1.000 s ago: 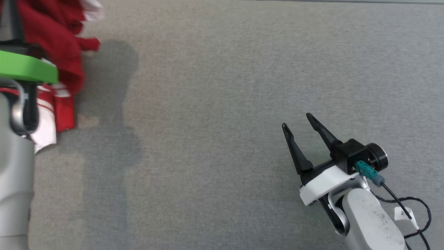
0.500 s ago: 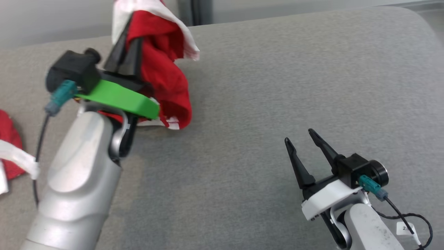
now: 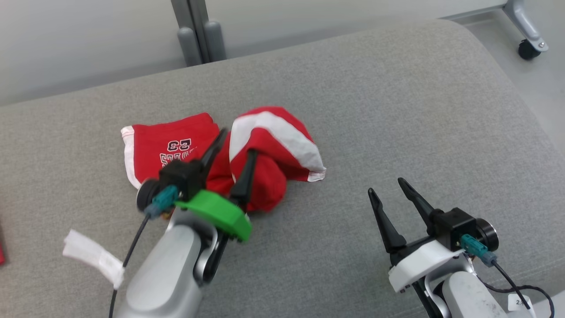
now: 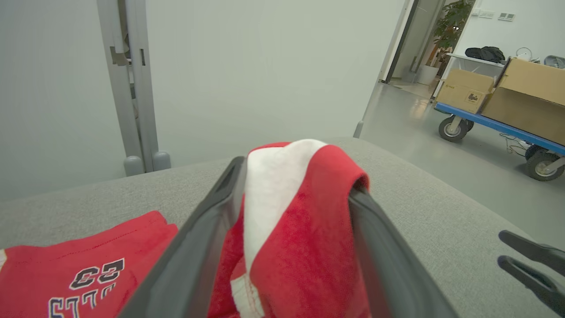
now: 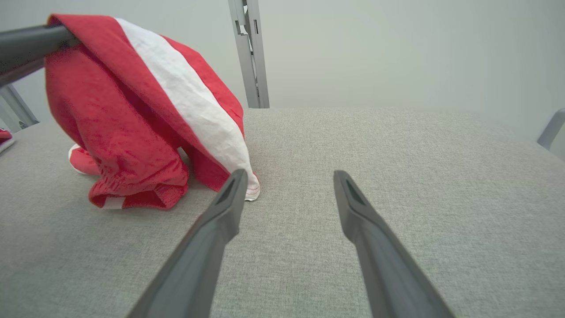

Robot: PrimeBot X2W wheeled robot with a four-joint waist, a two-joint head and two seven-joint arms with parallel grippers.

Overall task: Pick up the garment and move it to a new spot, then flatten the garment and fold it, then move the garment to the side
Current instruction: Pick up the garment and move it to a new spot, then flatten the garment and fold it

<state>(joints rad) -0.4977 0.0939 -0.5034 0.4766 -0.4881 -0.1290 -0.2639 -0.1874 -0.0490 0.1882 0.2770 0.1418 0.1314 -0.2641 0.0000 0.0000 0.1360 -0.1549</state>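
On the grey cushion (image 3: 397,110), a red and white garment (image 3: 273,132) is lying crumpled, one fold draping over the left gripper (image 3: 238,141), whose jaws are standing wide apart around it. Well to the right, the right gripper (image 3: 386,185) is hovering, fingers spread, holding nothing.

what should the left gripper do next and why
Probably pull the left gripper back out of the garment. Its jaws stand open, but red cloth hangs tented over its fingers, held up off the cushion. Freed, the cloth should drop so flattening can start. The right gripper stands open, apart from it.
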